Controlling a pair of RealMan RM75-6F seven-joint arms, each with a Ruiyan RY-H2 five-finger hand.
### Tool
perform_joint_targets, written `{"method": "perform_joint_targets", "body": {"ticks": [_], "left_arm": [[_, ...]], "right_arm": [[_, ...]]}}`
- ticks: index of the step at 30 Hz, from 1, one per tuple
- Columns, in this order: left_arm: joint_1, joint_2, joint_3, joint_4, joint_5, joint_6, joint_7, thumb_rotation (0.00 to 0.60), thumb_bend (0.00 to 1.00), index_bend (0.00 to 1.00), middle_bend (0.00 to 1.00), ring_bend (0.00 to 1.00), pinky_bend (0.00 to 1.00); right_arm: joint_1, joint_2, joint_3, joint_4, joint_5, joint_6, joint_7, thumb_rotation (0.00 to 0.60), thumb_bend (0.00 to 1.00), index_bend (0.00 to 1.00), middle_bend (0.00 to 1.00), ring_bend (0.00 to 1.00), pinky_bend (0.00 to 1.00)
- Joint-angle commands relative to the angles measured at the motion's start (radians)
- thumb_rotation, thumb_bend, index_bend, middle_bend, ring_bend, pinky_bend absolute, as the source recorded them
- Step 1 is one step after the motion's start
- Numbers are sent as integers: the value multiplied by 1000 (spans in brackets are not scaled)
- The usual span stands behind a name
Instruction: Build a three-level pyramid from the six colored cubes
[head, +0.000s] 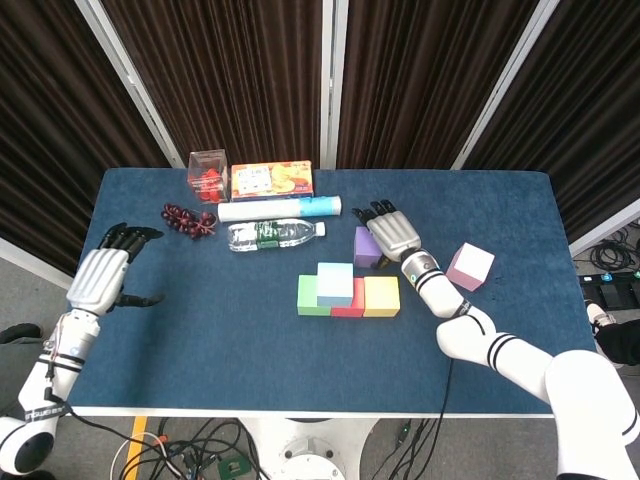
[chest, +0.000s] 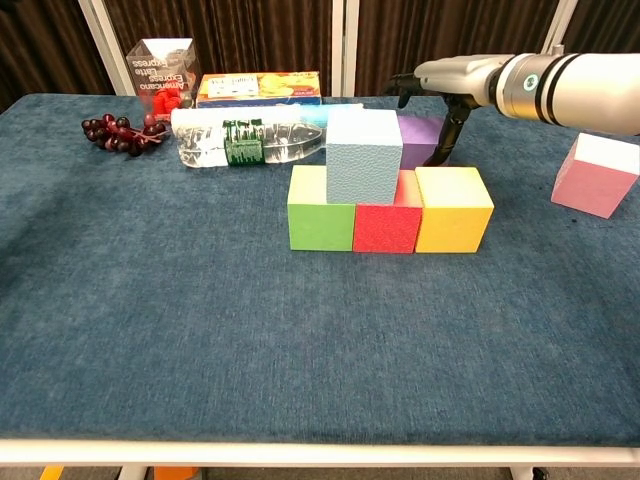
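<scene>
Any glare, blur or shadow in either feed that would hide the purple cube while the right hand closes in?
Head view: even light, sharp, no glare; the right hand covers part of the purple cube. Chest view: sharp, soft shadows only; the light blue cube hides the purple cube's left side, and the water bottle shows small highlights.
</scene>
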Motion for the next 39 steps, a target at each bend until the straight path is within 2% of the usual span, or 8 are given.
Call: {"method": "perform_joint_targets", "body": {"ticks": [1,7,11,16,20,27,30,39], "left_arm": [[9,3,-4,5,5,-5,-17,600,86,184,160,92,64],[19,10,-12,9,10,-19,-37,600,86,184,155,92,64],[28,11,-17,14,11,-22,-47,600,86,183,153,92,64],[38,13,-25,27,9,-25,-64,600,86,183,152,92,64],[47,17,-30,36,8,-25,-71,600,87,183,152,92,64],[56,20,-33,46,18,-27,-59,600,86,183,152,92,64],[55,17,-37,43,19,-31,-53,600,86,183,152,92,64],[52,11,-44,36,41,-38,-48,600,86,183,152,92,64]], "right_arm": [[-6,-23,-17,50,-78,12,84,600,1,0,191,0,0],[-7,-60,-37,133,-168,35,202,600,35,1,287,3,0],[-10,-78,-45,180,-215,82,254,600,106,70,396,63,0],[-40,-23,-39,124,-246,165,308,600,147,108,470,109,0],[-94,102,-20,-57,-224,233,259,600,147,109,471,112,0],[-218,388,0,-546,-90,324,54,600,146,109,470,112,0],[-247,461,-6,-682,-50,347,-14,600,146,109,470,112,0],[-255,488,-34,-810,12,356,-144,600,132,105,463,112,0]]}}
